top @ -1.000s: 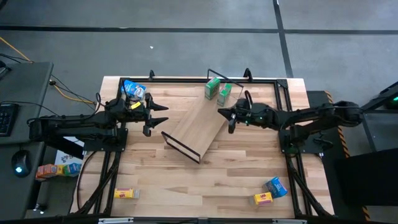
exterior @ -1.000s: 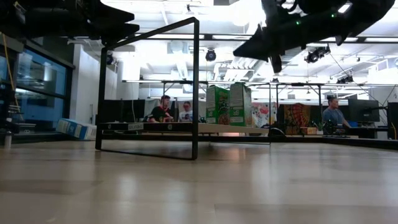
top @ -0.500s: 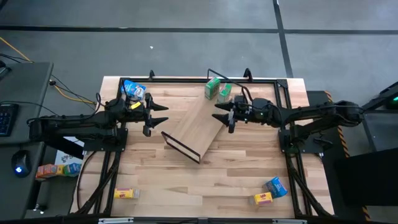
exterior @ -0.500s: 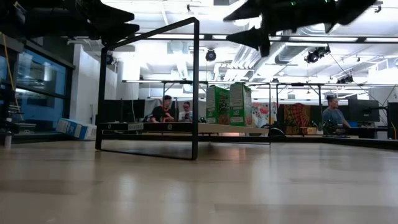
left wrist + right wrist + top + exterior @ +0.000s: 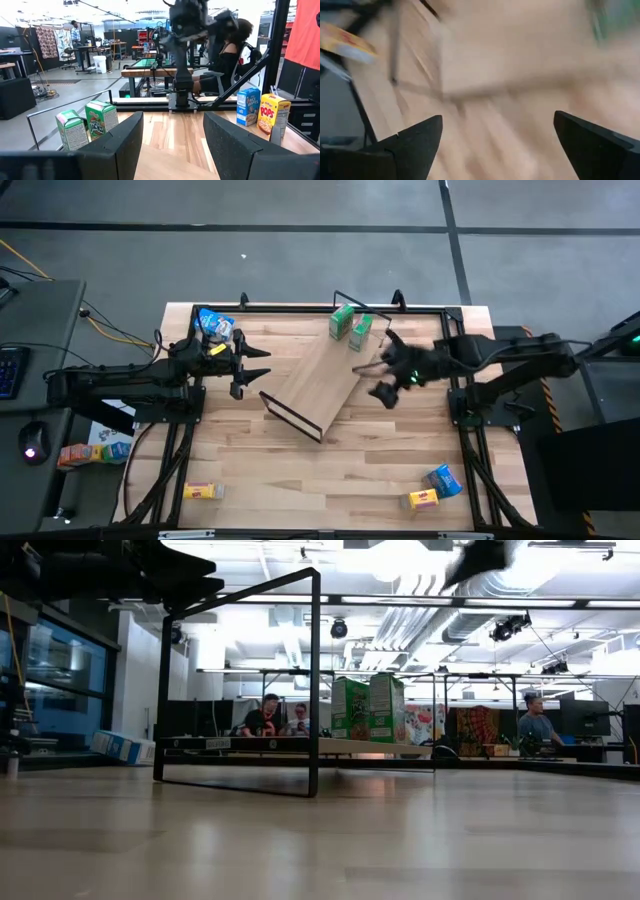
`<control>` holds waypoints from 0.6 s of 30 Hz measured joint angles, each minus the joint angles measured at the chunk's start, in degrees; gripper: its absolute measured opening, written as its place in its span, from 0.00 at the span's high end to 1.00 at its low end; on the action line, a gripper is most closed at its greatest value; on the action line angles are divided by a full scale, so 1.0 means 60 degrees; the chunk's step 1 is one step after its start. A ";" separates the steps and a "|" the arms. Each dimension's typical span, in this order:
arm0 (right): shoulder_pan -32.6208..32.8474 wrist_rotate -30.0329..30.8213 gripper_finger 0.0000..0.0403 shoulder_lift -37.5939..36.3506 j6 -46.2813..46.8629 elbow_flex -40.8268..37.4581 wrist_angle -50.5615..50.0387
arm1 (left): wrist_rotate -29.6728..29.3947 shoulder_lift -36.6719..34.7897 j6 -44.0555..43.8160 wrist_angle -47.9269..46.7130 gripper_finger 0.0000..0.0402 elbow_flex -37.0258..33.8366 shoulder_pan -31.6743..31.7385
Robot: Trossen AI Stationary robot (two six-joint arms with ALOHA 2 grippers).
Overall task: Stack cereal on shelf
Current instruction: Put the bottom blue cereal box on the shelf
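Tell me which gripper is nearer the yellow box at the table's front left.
Left. The left gripper hangs toward the back from the yellow box; the right gripper is across the table.

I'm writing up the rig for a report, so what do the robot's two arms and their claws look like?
Both arms are dark, near-black jointed links on black frame mounts at the table's sides. The left claw ends in two pointed black fingers with a yellow mark just behind them. The right claw shows a small green light at its wrist. Seen close, the right claw's fingers are broad, tapered and matte black.

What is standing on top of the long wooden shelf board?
Two small green cardboard cereal boxes stand upright at one end of the light-wood shelf board. The rest is bare wood; underneath is hidden.
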 joint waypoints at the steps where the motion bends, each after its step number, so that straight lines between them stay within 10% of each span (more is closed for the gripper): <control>1: 0.0348 0.0025 0.07 0.0033 0.0963 0.0169 -0.0803 | 0.0004 0.0000 -0.0004 0.0023 0.51 0.0000 0.0002; 8: 0.3218 -0.0930 0.07 0.0087 0.7483 -0.0093 -0.3912 | 0.0004 -0.0002 -0.0277 0.0014 0.51 0.0000 0.0000; 18: 0.6578 -0.2021 0.07 0.0190 1.3609 -0.1435 -0.2467 | 0.0004 0.0000 -0.0408 0.0006 0.51 0.0000 0.0003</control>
